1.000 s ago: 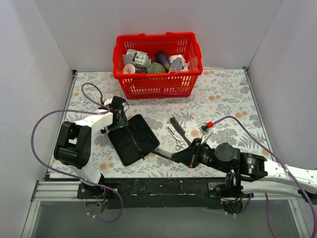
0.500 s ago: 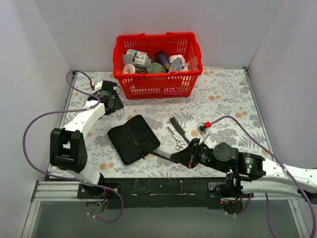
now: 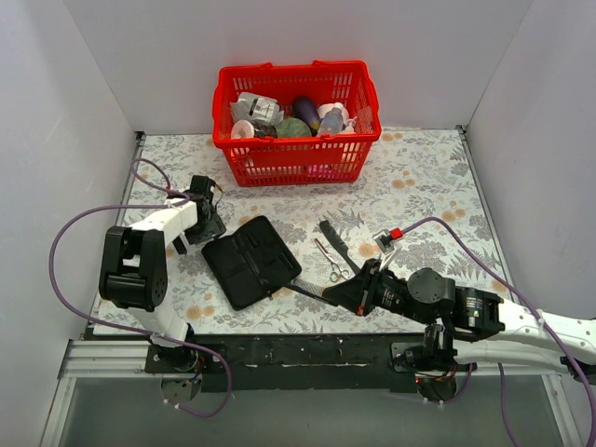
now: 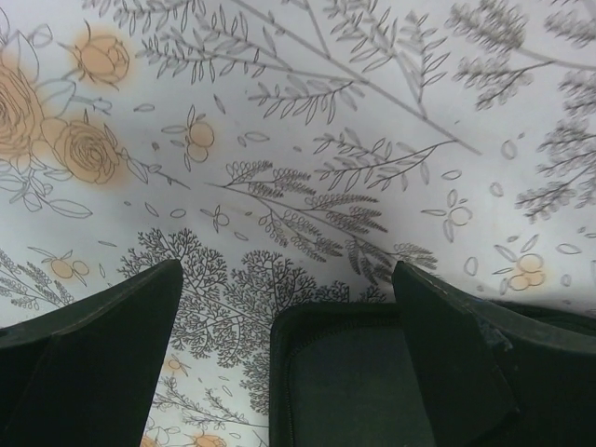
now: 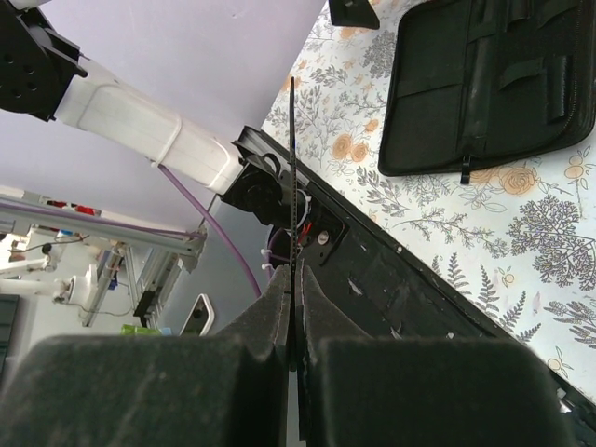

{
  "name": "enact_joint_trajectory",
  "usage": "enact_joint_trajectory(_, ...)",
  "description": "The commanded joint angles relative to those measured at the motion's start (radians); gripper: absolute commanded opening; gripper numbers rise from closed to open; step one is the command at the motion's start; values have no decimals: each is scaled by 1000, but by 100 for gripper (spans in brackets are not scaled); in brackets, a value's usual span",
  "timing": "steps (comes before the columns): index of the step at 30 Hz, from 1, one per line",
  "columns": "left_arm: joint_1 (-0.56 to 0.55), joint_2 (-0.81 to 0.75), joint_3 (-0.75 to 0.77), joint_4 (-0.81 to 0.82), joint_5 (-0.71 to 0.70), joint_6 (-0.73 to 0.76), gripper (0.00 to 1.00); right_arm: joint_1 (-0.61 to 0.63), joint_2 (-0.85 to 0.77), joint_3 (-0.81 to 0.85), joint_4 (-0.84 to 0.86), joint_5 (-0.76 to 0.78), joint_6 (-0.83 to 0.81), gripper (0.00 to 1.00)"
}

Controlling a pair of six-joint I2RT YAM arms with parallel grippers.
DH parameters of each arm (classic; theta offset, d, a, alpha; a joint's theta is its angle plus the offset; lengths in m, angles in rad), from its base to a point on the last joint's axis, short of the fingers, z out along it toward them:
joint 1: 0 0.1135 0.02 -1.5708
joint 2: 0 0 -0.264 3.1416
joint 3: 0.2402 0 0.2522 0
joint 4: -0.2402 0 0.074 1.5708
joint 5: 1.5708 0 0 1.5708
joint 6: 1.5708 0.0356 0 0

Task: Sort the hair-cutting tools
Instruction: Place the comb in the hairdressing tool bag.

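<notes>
My right gripper (image 3: 333, 296) is shut on the narrow black comb (image 3: 304, 290), which sticks out to the left over the table's front edge, just right of the case. In the right wrist view the comb (image 5: 292, 177) stands edge-on between the pressed pads (image 5: 279, 307). The silver scissors (image 3: 331, 262) lie on the cloth just beyond the right gripper. My left gripper (image 3: 201, 210) is open and empty, low at the far left corner of the flat black folding case (image 3: 250, 262). In the left wrist view that case corner (image 4: 358, 382) lies between the spread fingers (image 4: 112, 363).
A dark strip-shaped item (image 3: 333, 239) lies right of the scissors. The red basket (image 3: 296, 158) of bottles and packets stands at the back. White walls close in the left, right and back. The open case also shows in the right wrist view (image 5: 494, 84).
My left gripper swung from the case's edge away toward the back left, then came back down to the case's far left corner. The right gripper with the comb barely moved.
</notes>
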Motion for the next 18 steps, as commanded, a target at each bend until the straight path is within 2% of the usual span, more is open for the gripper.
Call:
enact_joint_trajectory(1, 0, -43, -62, 7, 29, -29, 98, 4, 2, 0, 36, -2, -1, 1)
enact_joint_trajectory(8, 0, -121, -160, 2, 141, -68, 98, 3, 28, 37, -54, 41, 30, 1)
enact_joint_trajectory(18, -19, -227, -237, 1, 288, -120, 97, 3, 25, 29, -232, 84, 170, 1)
